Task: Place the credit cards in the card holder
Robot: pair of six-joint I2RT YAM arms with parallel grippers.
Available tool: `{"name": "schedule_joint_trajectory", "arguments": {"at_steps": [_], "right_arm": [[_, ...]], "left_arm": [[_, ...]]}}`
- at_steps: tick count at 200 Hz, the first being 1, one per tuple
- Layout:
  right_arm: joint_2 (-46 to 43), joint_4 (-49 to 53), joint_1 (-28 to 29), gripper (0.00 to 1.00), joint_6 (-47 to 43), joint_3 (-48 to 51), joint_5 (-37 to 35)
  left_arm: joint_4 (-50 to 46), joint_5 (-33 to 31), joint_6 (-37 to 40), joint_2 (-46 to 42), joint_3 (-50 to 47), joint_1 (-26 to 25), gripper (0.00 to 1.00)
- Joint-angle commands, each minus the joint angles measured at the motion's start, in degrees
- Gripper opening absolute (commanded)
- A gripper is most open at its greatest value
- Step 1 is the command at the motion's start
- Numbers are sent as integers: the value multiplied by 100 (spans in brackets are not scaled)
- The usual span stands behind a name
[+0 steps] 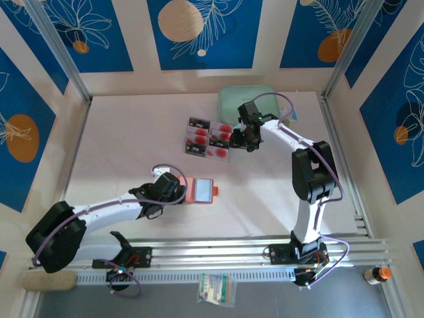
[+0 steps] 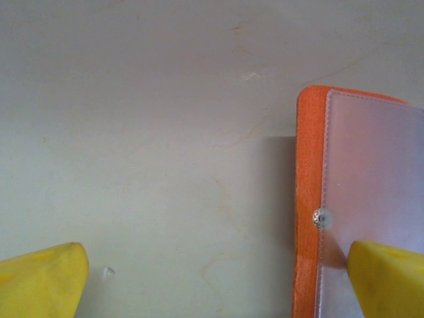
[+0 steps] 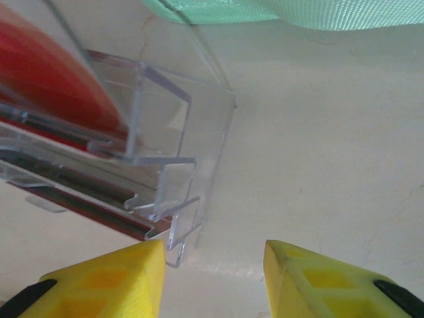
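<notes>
Right claw (image 3: 212,257) is down low just beside the near corner of the tray (image 3: 211,126). Its two yellow tips are part-spread with nothing between them, only bare worktop (image 3: 318,172) under the gap. Cards (image 1: 209,138) sit in that tray in rows, red dots and black bands showing through the clear wall. The mint case (image 1: 246,99) lies just behind.

Holder (image 1: 200,190) lies open and flat mid-worktop, well apart from the tray, orange cover down and clear sleeve (image 2: 377,165) up. A small metal stud (image 2: 322,217) sits at the sleeve's edge. Left claw (image 2: 215,255) is spread wide right at it, pinching nothing, with one tip over bare worktop and the other over the sleeve.

Now, how this will handle, as I read it. The cards look thin, stiff, light and slick, so I'd pinch one across its flat faces at the exposed top edge. Packed this close, a neighbour could ride up with it. The tray looks light too, so a nudge from a tip could slide it.

The holder is the soft one. It has a floppy cover and limp film, and it will skate if pushed. I'd pin it down on the cover near the stud and keep off the sleeve's mouth, though I can't tell from here which side that mouth opens.
</notes>
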State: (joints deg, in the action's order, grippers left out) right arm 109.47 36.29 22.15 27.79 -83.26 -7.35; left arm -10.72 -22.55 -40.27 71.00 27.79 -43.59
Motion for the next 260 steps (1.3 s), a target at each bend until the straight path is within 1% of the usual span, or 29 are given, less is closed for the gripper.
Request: {"name": "schedule_joint_trajectory", "arguments": {"at_steps": [1,63,131,195,260], "right_arm": [[126,117,52,43,-90,-190,-75],[400,97,97,43,-72,-347,-30],[528,23,37,42,31,-231,-88],[263,-153,-243,42,165,469,-266],[-364,-366,-524,41,260,1320,-259]], "left_arm": [[69,36,-86,-34,-37,63,100],[193,120,-86,126,15,68,100],[253,137,-77,174,14,68,100],[245,128,-60,151,7,64,100],[261,124,-43,160,25,66,100]]}}
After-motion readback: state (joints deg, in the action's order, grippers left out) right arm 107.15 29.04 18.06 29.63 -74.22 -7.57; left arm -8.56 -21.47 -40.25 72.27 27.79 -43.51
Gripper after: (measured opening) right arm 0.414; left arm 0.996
